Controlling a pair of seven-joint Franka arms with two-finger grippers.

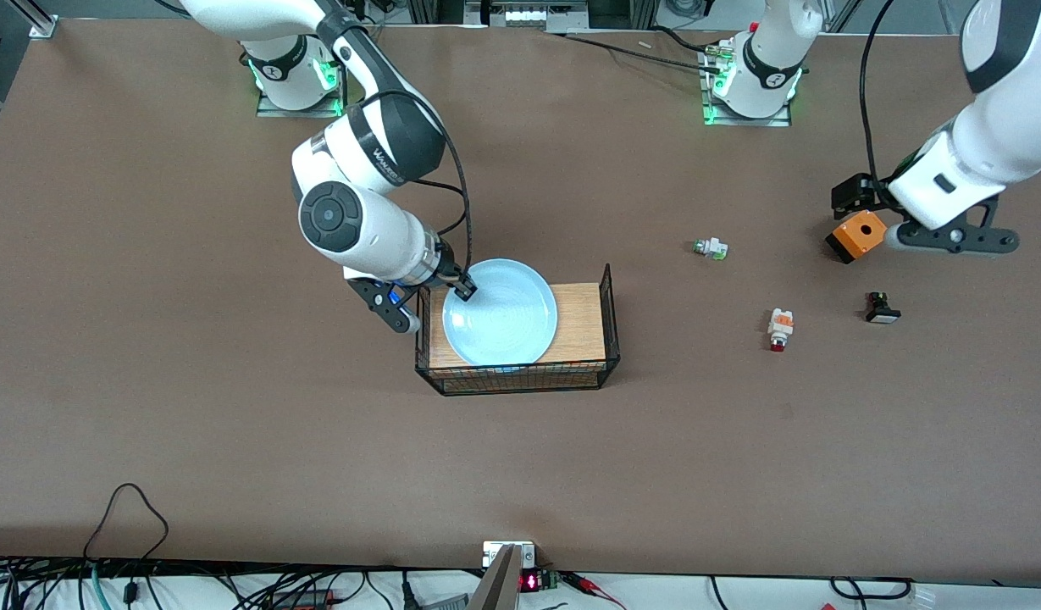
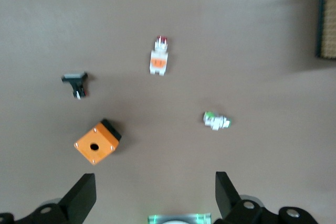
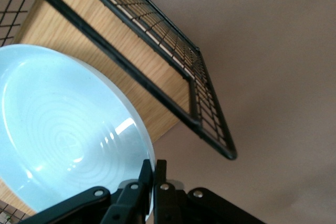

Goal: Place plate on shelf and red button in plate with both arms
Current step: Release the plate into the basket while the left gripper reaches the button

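now plate [image 1: 501,313] rim in right tool [image 1: 464,289], over wire basket [image 1: 609,339]

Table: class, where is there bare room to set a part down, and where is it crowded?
Bare table runs nearer the camera than the basket, and between basket and red button. Crowded: red button, green-tipped part, black part and orange box under the open left gripper. The right gripper grips the plate over the basket.

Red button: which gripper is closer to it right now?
Left. The left gripper hangs open above the orange box, a short way from the red button. The right gripper is shut on the plate at the wire basket.
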